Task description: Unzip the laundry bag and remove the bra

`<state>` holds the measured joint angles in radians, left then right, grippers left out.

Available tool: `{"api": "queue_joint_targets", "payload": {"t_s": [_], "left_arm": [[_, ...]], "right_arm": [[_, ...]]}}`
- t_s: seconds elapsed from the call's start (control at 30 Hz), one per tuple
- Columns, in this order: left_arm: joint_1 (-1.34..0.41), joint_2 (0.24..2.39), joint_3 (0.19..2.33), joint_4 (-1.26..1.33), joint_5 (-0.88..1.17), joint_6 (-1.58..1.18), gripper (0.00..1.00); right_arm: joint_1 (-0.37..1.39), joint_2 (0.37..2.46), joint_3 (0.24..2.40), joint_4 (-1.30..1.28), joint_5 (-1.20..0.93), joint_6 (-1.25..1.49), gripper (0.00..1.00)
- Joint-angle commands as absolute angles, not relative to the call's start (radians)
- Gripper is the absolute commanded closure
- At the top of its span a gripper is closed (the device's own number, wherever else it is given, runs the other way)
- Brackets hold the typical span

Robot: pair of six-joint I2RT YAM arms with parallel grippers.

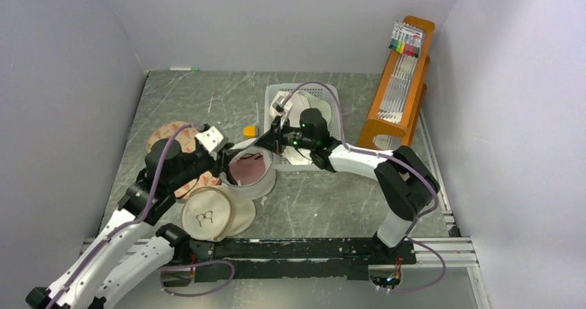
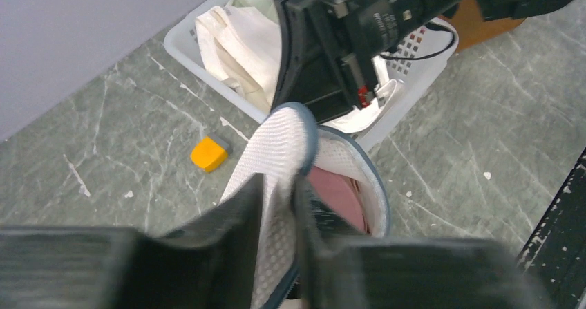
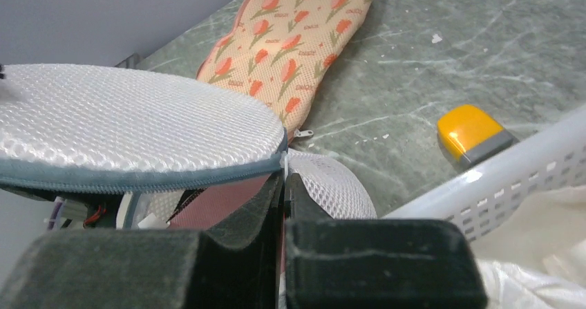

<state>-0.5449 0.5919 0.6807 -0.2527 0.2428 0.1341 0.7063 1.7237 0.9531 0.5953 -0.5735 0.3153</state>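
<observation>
No legible text. Tiny print under tulips on flower-patterned pad (image 3: 290, 39): too small. White lettering on right wrist housing (image 2: 383, 22): blurred.

Bra (image 2: 336, 197) largely hidden inside the laundry bag (image 2: 280, 143); left gripper (image 2: 278, 188) blurred and cropped at the lower edge; flowered pad (image 1: 159, 136) partly under the arm.

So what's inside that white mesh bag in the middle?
Inside the laundry bag, dusty-pink fabric shows through the opened zipper: the bra. The mesh flap and walls cover the rest of it.
</observation>
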Motion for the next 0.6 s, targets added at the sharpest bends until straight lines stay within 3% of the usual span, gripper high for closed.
{"api": "queue_joint_targets", "payload": {"t_s": [0.0, 0.1, 0.2, 0.4, 0.57], "left_arm": [[-0.54, 0.64, 0.755, -0.312, 0.239, 0.128, 0.52], [-0.54, 0.616, 0.743, -0.289, 0.293, 0.126, 0.31], [-0.54, 0.596, 0.732, -0.227, 0.31, 0.092, 0.23], [-0.54, 0.728, 0.931, -0.45, 0.163, -0.041, 0.22], [-0.54, 0.786, 0.953, -0.495, 0.197, -0.214, 0.17]], "right_arm": [[0.702, 1.647, 0.905, 0.59, -0.519, 0.329, 1.0], [0.703, 1.615, 0.878, 0.602, -0.518, 0.338, 1.0], [0.706, 1.6, 0.877, 0.585, -0.505, 0.351, 1.0], [0.713, 1.575, 0.872, 0.568, -0.475, 0.354, 1.0], [0.72, 1.581, 0.872, 0.567, -0.471, 0.355, 1.0]]}}
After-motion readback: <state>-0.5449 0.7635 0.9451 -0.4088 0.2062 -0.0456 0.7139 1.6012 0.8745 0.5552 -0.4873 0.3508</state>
